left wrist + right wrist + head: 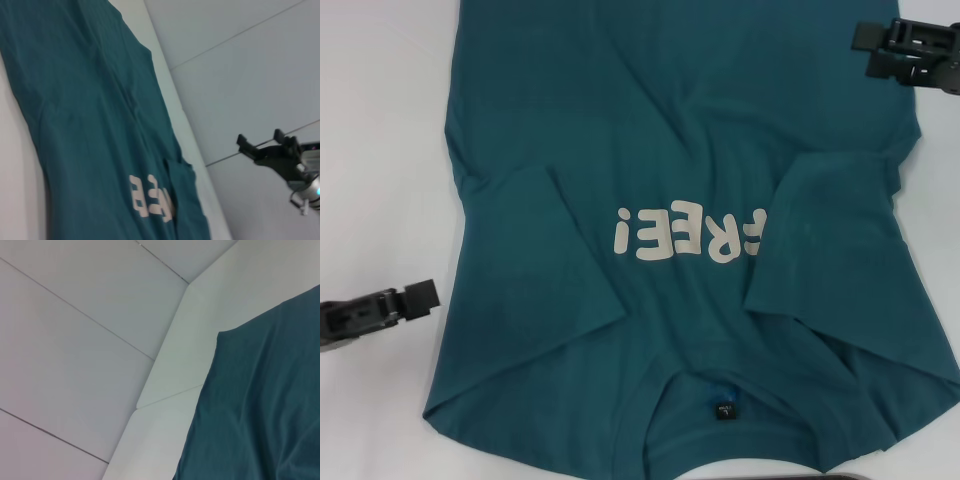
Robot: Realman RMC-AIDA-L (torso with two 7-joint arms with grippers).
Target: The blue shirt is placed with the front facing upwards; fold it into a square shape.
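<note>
shirt: we see the blue shirt [690,200] flat on the tabletop [370,150], collar toward us, long axis running away | left pincer [405,303] beside its near-left edge, fingers unreadable | right pincer [895,45] over far-right hem, parted

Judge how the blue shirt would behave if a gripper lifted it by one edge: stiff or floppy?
Probably floppy: the blue shirt lies flat with soft wrinkles, both sleeves already folded inward. A lifted edge would likely drape and drag the rest. It looks thin, so probably light and apt to slide on the smooth white table.
</note>
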